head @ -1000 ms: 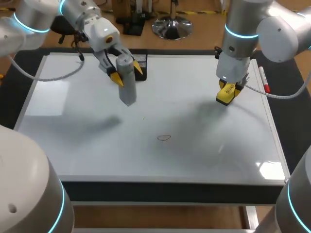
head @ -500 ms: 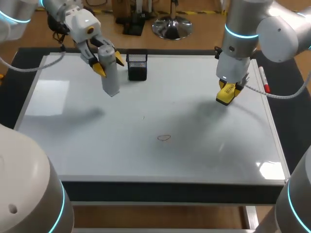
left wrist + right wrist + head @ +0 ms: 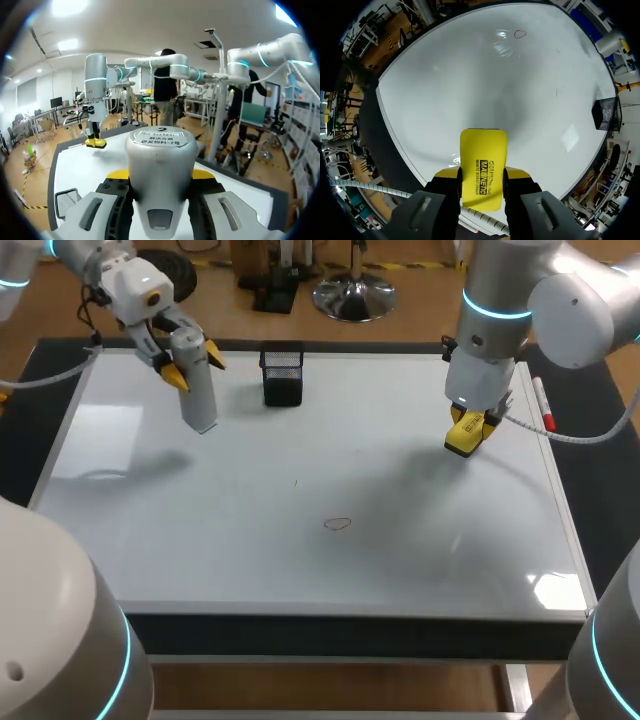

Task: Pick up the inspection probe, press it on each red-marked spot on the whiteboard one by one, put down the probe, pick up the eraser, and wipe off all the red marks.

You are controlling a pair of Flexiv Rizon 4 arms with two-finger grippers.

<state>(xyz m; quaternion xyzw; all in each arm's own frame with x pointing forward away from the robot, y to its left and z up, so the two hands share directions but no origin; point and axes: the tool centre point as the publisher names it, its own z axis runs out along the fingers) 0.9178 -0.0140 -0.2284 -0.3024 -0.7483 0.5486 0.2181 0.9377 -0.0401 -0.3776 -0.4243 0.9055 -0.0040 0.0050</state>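
The left gripper [image 3: 194, 368], closed on the probe [image 3: 200, 405] above the whiteboard's [image 3: 400, 570] far left corner, should lower it gently, while the right gripper [image 3: 483, 175] clamps the eraser [image 3: 483, 150] near the right edge.

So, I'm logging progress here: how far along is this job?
Both tools are already picked up. The left gripper holds the probe above the whiteboard, near the mesh holder; the right gripper holds the eraser. Still to do: put the probe down and wipe the red mark, which is unerased.
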